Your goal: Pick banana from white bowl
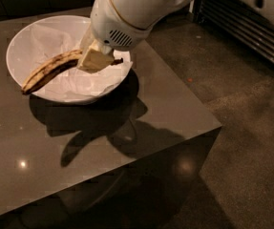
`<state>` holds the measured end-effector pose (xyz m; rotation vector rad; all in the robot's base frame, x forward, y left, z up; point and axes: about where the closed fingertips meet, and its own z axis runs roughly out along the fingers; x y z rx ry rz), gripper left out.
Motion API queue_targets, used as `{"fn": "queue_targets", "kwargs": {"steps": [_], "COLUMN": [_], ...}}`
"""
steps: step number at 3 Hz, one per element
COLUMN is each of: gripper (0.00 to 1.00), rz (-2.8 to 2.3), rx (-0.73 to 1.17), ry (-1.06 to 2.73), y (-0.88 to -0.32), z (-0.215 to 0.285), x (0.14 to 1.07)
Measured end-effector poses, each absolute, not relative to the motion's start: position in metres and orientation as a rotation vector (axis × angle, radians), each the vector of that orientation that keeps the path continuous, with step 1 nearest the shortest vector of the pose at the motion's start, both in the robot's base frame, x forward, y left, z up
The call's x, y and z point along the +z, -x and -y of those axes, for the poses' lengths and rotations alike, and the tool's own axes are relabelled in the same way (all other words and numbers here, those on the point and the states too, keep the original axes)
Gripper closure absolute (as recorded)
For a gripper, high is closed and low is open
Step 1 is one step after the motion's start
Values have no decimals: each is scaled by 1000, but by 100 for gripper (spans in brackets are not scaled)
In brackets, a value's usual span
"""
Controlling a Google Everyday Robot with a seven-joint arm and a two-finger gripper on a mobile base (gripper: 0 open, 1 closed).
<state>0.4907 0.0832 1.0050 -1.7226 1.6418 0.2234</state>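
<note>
Glossy dark table (141,109); crumpled paper (46,37) in white bowl (16,56); smooth plastic gripper (96,60) at banana (48,70)

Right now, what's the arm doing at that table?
The robot's single arm is lifting the banana up out of the white bowl, which sits on the dark table. Its gripper holds the stem end of the banana. The banana is held above the crumpled paper lining the bowl, with its far tip near the left rim, and has not yet been lifted clear.
</note>
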Motion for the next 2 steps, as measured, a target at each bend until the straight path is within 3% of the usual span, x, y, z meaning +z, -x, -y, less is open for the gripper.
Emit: {"fn": "queue_targets", "kwargs": {"steps": [1,2], "gripper": [100,100], "rz": [-1682,-1682], "rx": [143,143], "ry": [1641,1641], "y": [-442,-442], "z": [-73,-73], "x": [1030,1030]}}
